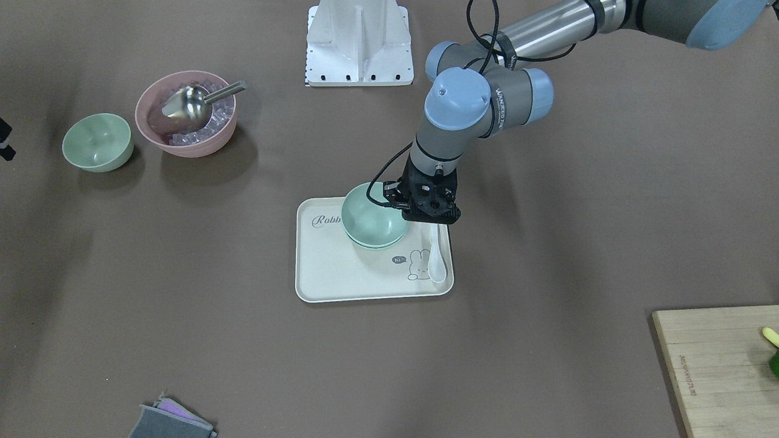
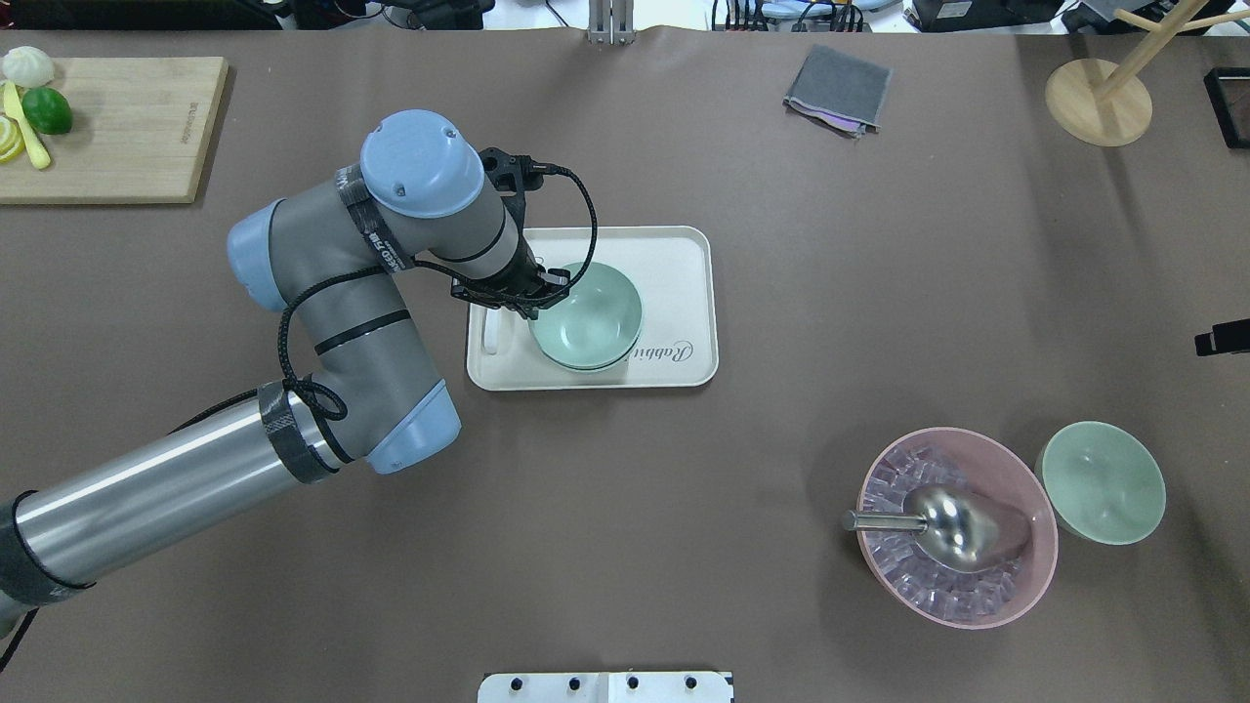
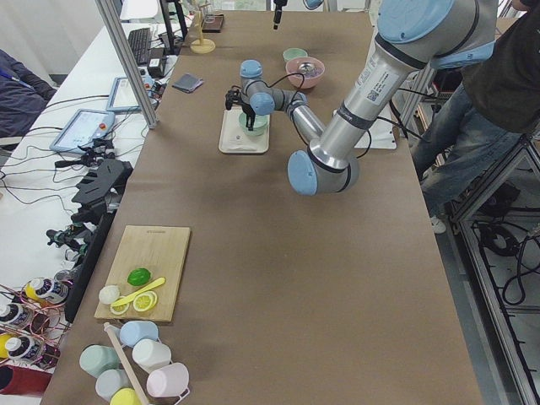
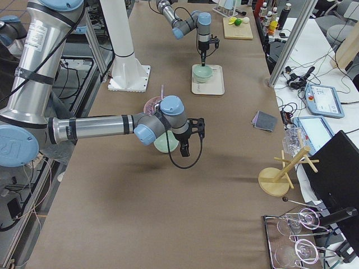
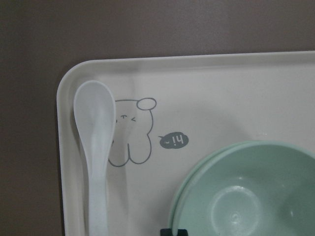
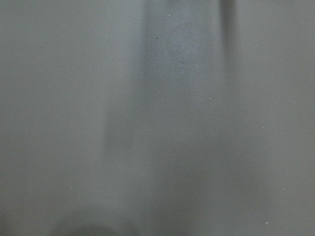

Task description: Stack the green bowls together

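Observation:
Two green bowls (image 1: 372, 217) sit nested on the cream tray (image 1: 341, 274), their double rim clear in the left wrist view (image 5: 246, 191). My left gripper (image 1: 409, 210) stands over the stack's rim on the spoon side; its fingertips (image 5: 174, 231) sit close together on the top bowl's rim. The third green bowl (image 2: 1104, 481) stands alone on the table beside the pink bowl (image 2: 977, 610), also in the front view (image 1: 97, 141). My right gripper (image 4: 186, 140) hovers close by that bowl (image 4: 162, 144); only a black edge of it shows overhead (image 2: 1221, 339), so I cannot tell its state.
A white spoon (image 1: 437, 261) lies on the tray beside the stack. The pink bowl holds ice and a metal scoop (image 1: 185, 103). A cutting board with fruit (image 2: 117, 127), a grey cloth (image 2: 838, 88) and a wooden stand (image 2: 1099, 98) lie near the table's edges.

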Motion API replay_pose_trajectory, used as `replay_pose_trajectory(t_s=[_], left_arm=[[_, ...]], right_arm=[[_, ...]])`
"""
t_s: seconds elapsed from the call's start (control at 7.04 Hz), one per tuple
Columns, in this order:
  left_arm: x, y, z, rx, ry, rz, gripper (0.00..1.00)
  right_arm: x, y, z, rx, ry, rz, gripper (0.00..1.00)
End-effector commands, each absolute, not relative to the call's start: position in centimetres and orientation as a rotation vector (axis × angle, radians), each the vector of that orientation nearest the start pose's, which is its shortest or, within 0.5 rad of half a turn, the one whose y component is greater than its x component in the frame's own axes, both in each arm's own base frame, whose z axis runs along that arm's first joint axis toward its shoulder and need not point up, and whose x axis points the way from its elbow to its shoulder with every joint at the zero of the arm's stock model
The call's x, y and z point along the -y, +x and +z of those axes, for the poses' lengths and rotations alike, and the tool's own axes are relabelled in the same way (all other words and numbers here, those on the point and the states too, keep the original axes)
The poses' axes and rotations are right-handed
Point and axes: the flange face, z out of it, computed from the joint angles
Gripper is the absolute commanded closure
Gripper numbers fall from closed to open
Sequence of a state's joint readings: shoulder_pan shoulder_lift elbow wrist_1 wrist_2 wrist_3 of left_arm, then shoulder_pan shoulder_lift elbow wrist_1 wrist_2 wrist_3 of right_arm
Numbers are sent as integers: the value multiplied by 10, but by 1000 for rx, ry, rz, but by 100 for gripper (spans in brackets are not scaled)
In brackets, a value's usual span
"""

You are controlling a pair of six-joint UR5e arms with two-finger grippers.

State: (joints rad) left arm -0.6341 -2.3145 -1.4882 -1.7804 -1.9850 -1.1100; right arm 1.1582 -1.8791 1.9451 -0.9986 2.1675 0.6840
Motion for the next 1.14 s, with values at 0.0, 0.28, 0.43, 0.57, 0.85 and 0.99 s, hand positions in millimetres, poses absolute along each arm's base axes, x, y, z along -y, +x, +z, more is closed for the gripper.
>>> replay_pose_trajectory(t_s=[0.0, 0.28, 0.43, 0.57, 0.85, 0.99], left_arm=[[508, 535, 217, -935, 116, 20, 100], [513, 541, 225, -958, 132, 26, 73], [513, 542, 224, -969, 141, 32, 11], [513, 538, 216, -986, 155, 37, 2], [525, 494, 193, -1019, 194, 8, 2], [526, 456, 205, -1013, 144, 11, 2]], right_arm=[[390, -86, 548, 813, 228, 63, 0], [390, -86, 548, 814, 227, 64, 0], [389, -86, 548, 815, 226, 64, 0], [389, -87, 548, 818, 225, 61, 0], [391, -88, 547, 818, 234, 48, 0], [389, -86, 549, 813, 235, 37, 0]])
